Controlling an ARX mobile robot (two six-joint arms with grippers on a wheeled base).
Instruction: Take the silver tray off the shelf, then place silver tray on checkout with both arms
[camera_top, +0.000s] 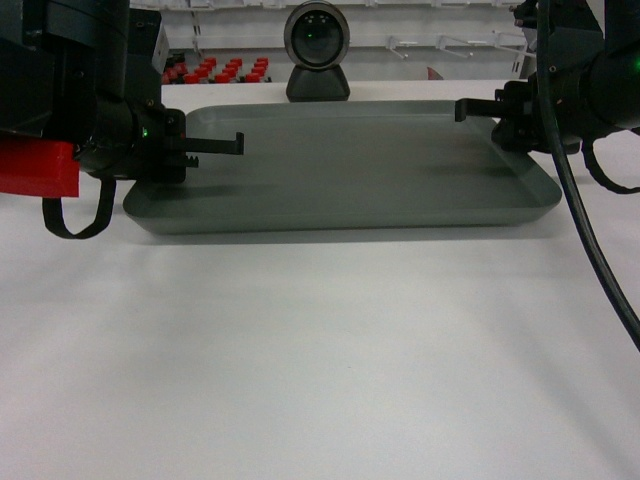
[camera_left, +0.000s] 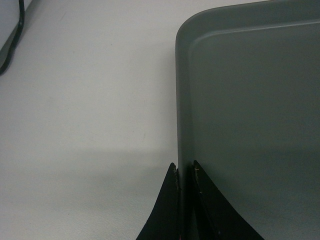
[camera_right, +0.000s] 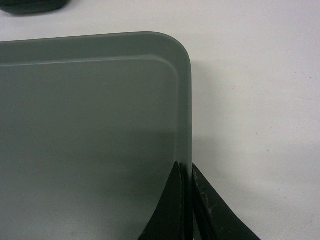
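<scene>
A: Starting with the head view, where is the silver tray (camera_top: 340, 175)?

B: It is held just above the checkout (camera_top: 320, 350), toward the far side of the white top. The left gripper (camera_top: 215, 148) reaches in over its left end and the right gripper (camera_top: 480, 108) over its right end. Behind the tray stands a black camera (camera_top: 317, 50) on a base, and farther back a row of red-capped bottles (camera_top: 215, 72) sits on white shelving.

A: Can you tell from there how the fingers stand?

B: Not well; only one thin jaw of each shows side-on.

A: And the left wrist view?

B: The tray's (camera_left: 250, 125) left rim runs straight down between the two black fingers (camera_left: 167, 210), one outside on the checkout (camera_left: 85, 100) side, one inside over the tray floor. They are pinched together on the rim.

A: The right wrist view?

B: The same, mirrored. The tray's (camera_right: 90, 140) right rim passes between the fingers (camera_right: 167, 210), which are clamped on it just below the rounded corner, with the white checkout (camera_right: 255, 90) beside.
</scene>
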